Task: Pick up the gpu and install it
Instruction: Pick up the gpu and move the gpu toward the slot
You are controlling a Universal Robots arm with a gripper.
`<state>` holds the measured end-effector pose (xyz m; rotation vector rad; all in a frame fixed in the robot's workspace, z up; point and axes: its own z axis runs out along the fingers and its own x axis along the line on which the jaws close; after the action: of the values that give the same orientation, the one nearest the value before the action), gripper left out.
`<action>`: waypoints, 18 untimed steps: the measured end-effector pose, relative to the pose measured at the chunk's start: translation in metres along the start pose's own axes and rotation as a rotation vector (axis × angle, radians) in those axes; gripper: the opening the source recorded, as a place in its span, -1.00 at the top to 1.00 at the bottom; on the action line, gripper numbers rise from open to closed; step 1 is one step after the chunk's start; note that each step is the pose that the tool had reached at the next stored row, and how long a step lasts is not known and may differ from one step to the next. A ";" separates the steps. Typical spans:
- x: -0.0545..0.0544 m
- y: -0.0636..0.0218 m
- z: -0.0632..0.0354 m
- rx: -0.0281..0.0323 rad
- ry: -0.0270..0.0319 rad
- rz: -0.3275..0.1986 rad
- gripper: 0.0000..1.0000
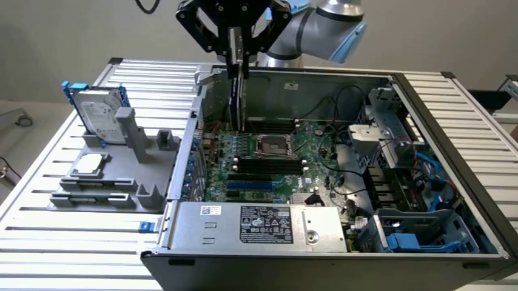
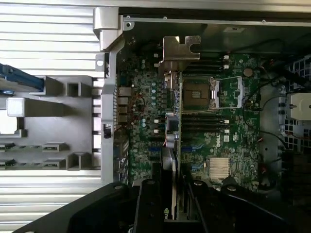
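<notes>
The gpu hangs upright and edge-on between my gripper's fingers, its lower end over the far left part of the motherboard inside the open computer case. My gripper is shut on the gpu's upper end. In the wrist view the card runs away from the gripper as a thin edge, ending in its silver metal bracket above the green board. The card is above the board, apart from it.
A grey holder tray stands to the exterior view's left of the case, carrying a silver hard drive in a blue frame and a processor. The power supply fills the case's near side. Cables and drive cages crowd its right.
</notes>
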<state>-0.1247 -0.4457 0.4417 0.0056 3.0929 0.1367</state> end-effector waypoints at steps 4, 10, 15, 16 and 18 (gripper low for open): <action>-0.018 -0.0010 0.0017 0.0001 0.0007 0.000 0.48; -0.045 -0.0020 0.0117 0.0001 0.0013 0.000 0.48; -0.067 -0.0025 0.0211 0.0003 0.0034 0.000 0.48; -0.072 -0.0024 0.0224 0.0008 0.0056 0.000 0.48; -0.078 -0.0022 0.0245 0.0014 0.0156 0.001 0.48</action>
<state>-0.0455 -0.4462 0.4207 0.0066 3.1086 0.1352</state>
